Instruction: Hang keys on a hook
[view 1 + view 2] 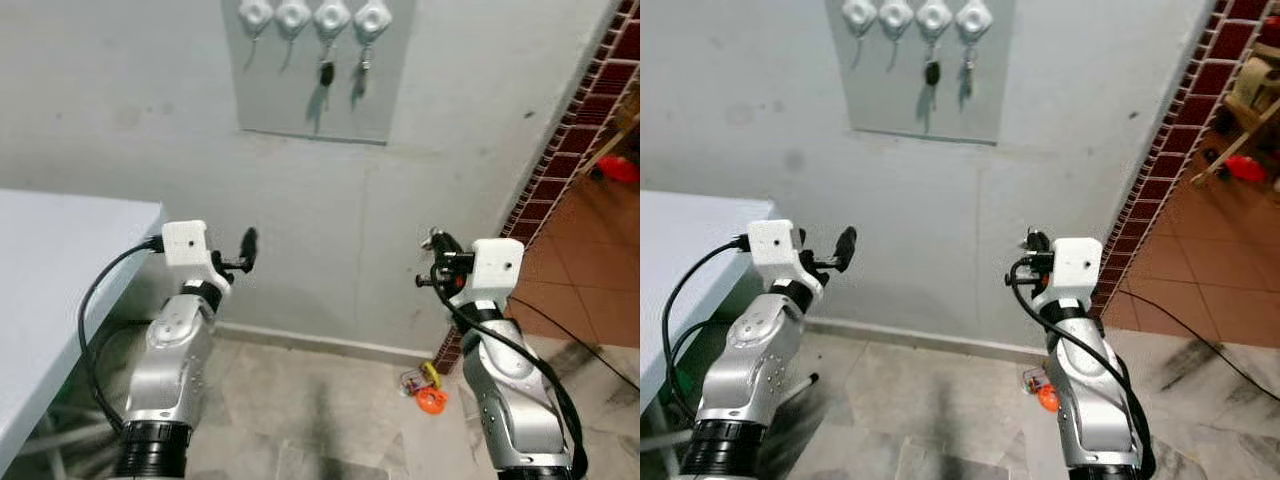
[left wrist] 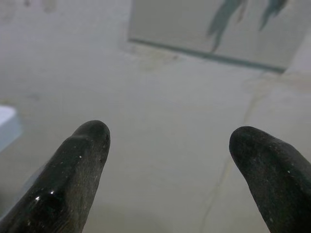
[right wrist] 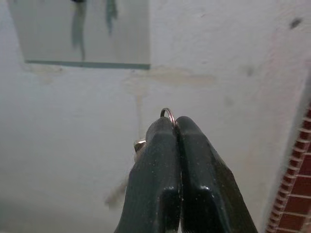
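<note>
A grey panel [image 1: 315, 90] on the wall carries a row of white hooks [image 1: 292, 15]. Keys [image 1: 326, 72] hang from the two right-hand hooks; the two left-hand hooks look bare. My right gripper [image 1: 432, 262] is shut on a key ring [image 3: 168, 113], whose thin metal loop pokes out above the fingertips, with a bit of metal showing beside them. It is held up in front of the wall, well below and right of the panel. My left gripper [image 1: 247, 250] stands open, empty, facing the wall below the panel's left side.
A white table [image 1: 60, 270] stands at my left against the wall. A brick-patterned wall edge [image 1: 560, 150] runs down on the right. On the floor by the wall base lie small orange and yellow items [image 1: 430, 395]. A black cable [image 1: 585, 350] crosses the tiled floor.
</note>
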### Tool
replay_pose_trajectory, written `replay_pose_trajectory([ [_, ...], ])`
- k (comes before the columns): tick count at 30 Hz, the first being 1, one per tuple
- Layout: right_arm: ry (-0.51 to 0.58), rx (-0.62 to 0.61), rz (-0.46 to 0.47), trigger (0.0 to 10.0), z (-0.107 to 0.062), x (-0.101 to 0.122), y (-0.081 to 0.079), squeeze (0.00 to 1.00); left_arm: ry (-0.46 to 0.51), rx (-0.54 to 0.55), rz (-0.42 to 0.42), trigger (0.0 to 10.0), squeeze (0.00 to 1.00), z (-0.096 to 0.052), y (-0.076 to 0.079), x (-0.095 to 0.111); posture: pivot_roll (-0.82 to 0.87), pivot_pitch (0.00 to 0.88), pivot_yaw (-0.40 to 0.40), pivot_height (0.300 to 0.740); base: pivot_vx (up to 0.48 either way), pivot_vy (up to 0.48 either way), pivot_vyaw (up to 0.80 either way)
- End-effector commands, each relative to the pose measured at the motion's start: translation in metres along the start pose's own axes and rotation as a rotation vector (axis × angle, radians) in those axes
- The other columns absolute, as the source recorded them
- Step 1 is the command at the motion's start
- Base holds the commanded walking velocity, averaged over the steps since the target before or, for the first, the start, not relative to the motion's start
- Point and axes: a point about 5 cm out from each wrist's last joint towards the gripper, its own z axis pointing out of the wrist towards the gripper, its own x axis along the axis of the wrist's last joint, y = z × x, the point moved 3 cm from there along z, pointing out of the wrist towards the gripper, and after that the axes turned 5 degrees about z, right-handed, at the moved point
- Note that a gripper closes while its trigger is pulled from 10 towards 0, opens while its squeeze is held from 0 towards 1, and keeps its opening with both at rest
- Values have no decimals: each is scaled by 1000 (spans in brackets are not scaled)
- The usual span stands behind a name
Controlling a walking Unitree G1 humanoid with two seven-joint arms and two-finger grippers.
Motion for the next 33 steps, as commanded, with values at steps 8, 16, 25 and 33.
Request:
replay_pose_trajectory([
  [8,13,10,-1,10000,1,5,-1,0,3,-10,0,10000,0,0,3,2,-17,0,0,732,325,0,0],
  [16,10,18,-7,10000,1,5,-1,0,1,-11,-14,10000,0,-1,5,0,-19,0,-4,732,396,0,0],
  [25,10,38,-58,10000,0,6,-3,0,-1,-16,-12,10000,0,-2,7,0,-18,0,-7,732,385,0,0],
  [33,13,56,-70,10000,1,7,-5,0,-3,-15,-15,10000,0,-2,7,-1,-17,0,-7,732,384,0,700],
])
